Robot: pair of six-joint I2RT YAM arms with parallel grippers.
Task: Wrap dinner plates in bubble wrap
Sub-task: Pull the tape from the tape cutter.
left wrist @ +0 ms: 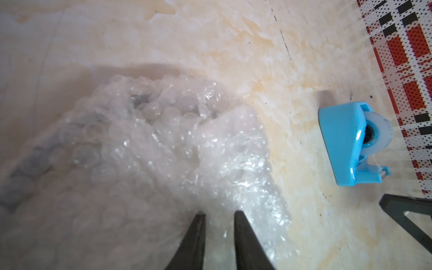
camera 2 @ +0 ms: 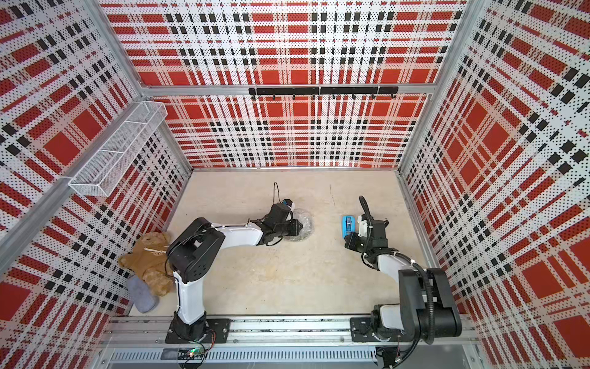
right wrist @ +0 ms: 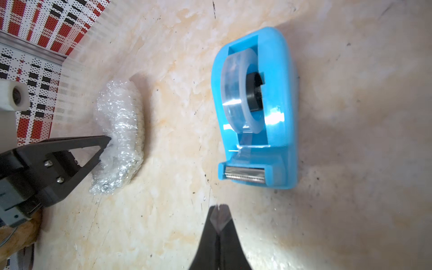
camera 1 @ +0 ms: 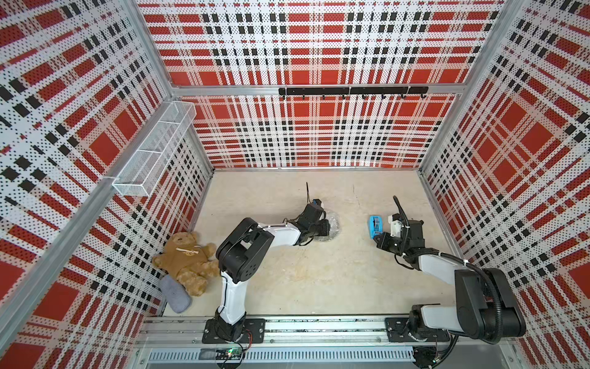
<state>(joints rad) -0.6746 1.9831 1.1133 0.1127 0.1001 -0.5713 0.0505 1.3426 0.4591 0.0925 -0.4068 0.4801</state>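
The left gripper [left wrist: 219, 214] pinches the wrap [left wrist: 163, 140]; the right gripper [right wrist: 218, 207] is closed. The wrap looks light, springy and slippery, so grip its folded edge.

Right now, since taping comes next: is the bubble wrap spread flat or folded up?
Folded up. The bubble wrap sits bunched in a compact round mound, the left hand pinching a fold; no flat sheet lies around it.
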